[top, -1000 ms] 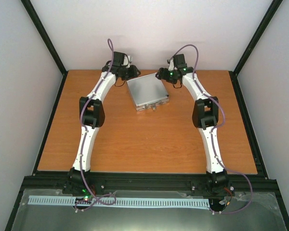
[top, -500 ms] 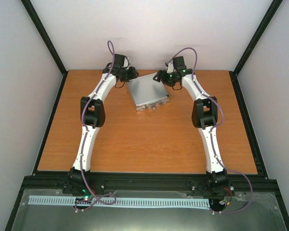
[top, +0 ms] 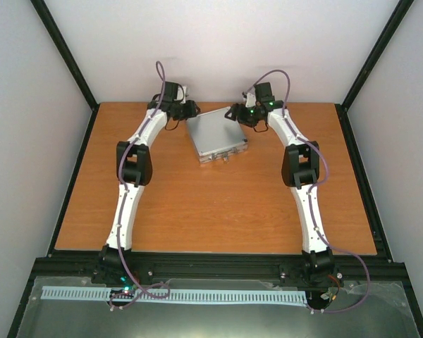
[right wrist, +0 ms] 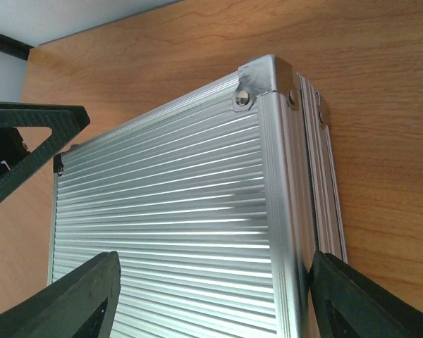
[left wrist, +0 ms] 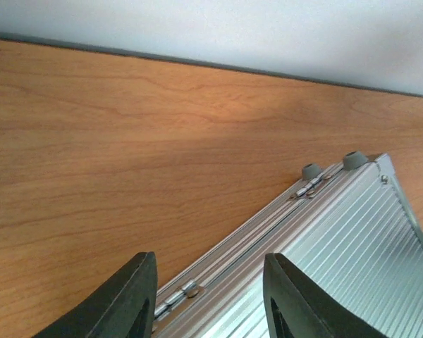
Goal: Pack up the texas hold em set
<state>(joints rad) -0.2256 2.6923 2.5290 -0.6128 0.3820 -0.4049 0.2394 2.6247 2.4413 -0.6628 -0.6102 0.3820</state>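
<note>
Aluminium case (top: 216, 134) lies flat and closed at the far middle of the bench (top: 197, 225), turned slightly askew. No chips, buttons or cards are in view, so the contents are presumably inside and the packing is judged nearly complete. The fasteners on the near edge are too small to read.

Both arms reach to the case's far edge, one at each far corner. This probably serves to steady or square the case, or to press the lid home.

Left pincer (left wrist: 208, 282): moderately open, fingers astride the hinged edge, with a hinge (left wrist: 310, 189) and rubber feet (left wrist: 312, 170) just beyond. It holds nothing.

Right pincer (right wrist: 213, 271): spread wide over the ribbed lid near a riveted corner (right wrist: 264, 81). One finger sits at the side wall; contact can't be confirmed. No grip.
</note>
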